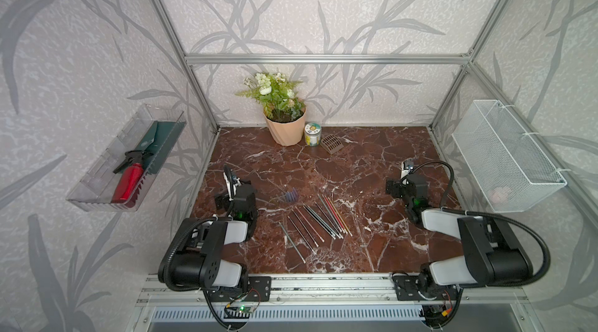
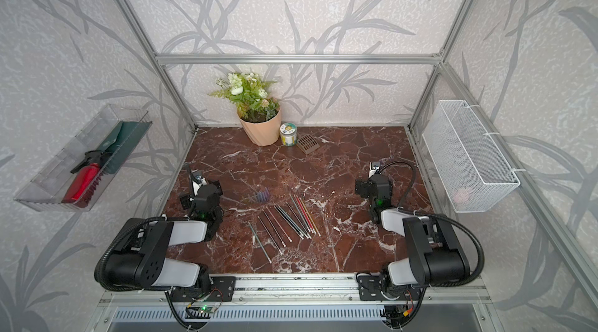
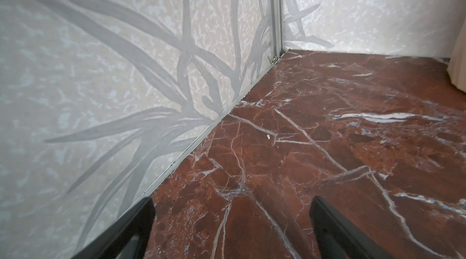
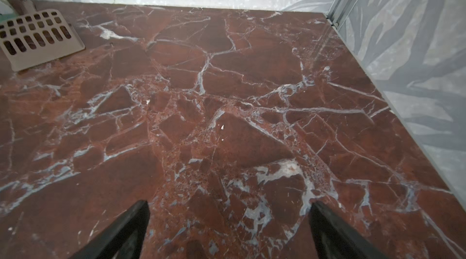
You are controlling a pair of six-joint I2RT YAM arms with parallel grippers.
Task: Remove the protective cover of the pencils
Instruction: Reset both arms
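Several pencils (image 1: 317, 220) (image 2: 288, 221) lie fanned out side by side on the marble table (image 1: 339, 168), near its front middle. A small cluster of blue-purple protective cover caps (image 1: 290, 196) (image 2: 260, 196) lies just behind and left of them, apart from the tips. My left gripper (image 1: 234, 191) (image 3: 232, 199) hovers at the table's left side, open and empty, facing the back left corner. My right gripper (image 1: 404, 181) (image 4: 229, 202) hovers at the right side, open with only bare marble between its fingers. Neither wrist view shows pencils or caps.
A flower pot (image 1: 286, 126), a small jar (image 1: 313, 134) and a brown slotted piece (image 1: 331, 143) (image 4: 37, 38) stand at the back. A clear tray (image 1: 97, 197) with a red bottle hangs on the left wall, a white mesh basket (image 1: 504, 152) on the right.
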